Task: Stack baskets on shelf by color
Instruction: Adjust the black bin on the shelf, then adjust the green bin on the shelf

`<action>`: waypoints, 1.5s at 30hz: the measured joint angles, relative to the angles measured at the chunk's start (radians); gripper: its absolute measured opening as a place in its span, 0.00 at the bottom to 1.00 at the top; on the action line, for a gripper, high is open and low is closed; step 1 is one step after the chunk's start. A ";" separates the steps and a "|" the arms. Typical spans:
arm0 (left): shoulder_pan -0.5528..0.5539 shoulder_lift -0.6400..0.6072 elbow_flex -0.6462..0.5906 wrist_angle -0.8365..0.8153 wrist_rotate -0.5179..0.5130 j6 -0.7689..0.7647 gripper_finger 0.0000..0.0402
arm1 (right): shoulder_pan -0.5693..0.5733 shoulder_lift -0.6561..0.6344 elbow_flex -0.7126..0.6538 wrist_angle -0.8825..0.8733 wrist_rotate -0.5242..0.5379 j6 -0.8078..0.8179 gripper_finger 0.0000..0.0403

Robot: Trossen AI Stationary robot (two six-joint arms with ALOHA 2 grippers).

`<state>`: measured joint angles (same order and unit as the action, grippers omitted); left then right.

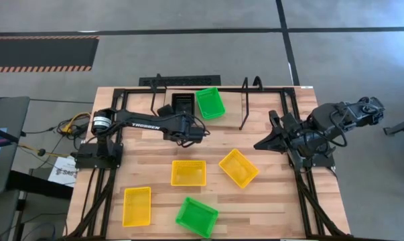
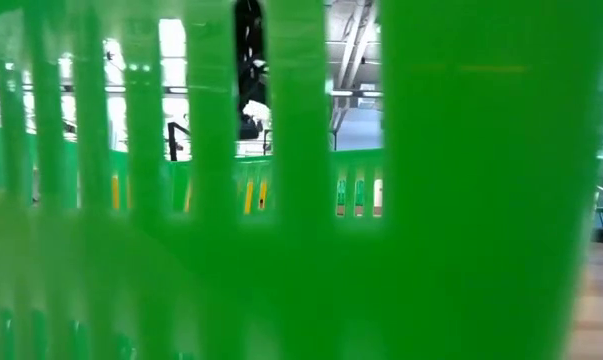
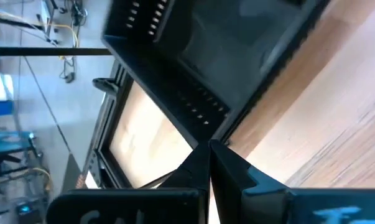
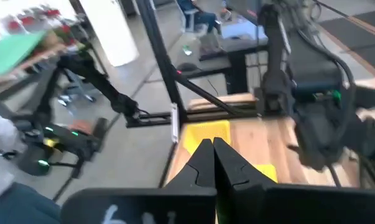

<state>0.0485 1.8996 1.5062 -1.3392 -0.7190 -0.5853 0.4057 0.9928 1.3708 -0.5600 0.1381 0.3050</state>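
In the high view a black basket (image 1: 183,105) and a green basket (image 1: 210,102) stand side by side on the shelf (image 1: 245,104) at the table's far edge. Three yellow baskets (image 1: 188,173) (image 1: 238,167) (image 1: 137,205) and another green basket (image 1: 196,216) rest on the tabletop nearer me. My left gripper (image 1: 168,110) is shut, beside the black basket's left near corner; the left wrist view shows its fingertips (image 3: 209,148) right at the black basket (image 3: 237,56). My right gripper (image 1: 260,144) is shut and moves over the table's right part, touching nothing. My left gripper's shut fingertips stand at the black basket's lower corner (image 3: 206,132), coming down at a slant from the left side. Whether they touch it I cannot tell.
A green basket wall (image 2: 281,200) fills the low view right in front of that camera. The shelf's upright wire loops (image 1: 255,84) rise near the green basket. Bare wood (image 1: 148,150) lies between the arms. The right wrist view sees a yellow basket (image 4: 206,134) beyond its fingers.
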 joint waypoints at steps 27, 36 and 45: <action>-0.209 -0.453 0.283 -0.234 -0.106 -0.180 0.00 | -0.370 0.449 0.000 -0.263 -0.036 0.007 0.00; -0.270 -0.503 0.271 -0.232 -0.111 -0.133 0.00 | -0.524 0.651 0.000 -0.256 -0.139 0.112 0.10; -0.270 -0.504 0.271 -0.232 -0.113 -0.054 0.00 | -0.514 0.786 0.185 -0.201 -0.193 0.032 0.09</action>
<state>-0.2218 1.3960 1.7767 -1.5713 -0.8316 -0.6393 -0.1081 1.7786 1.5555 -0.7613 -0.0546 0.3368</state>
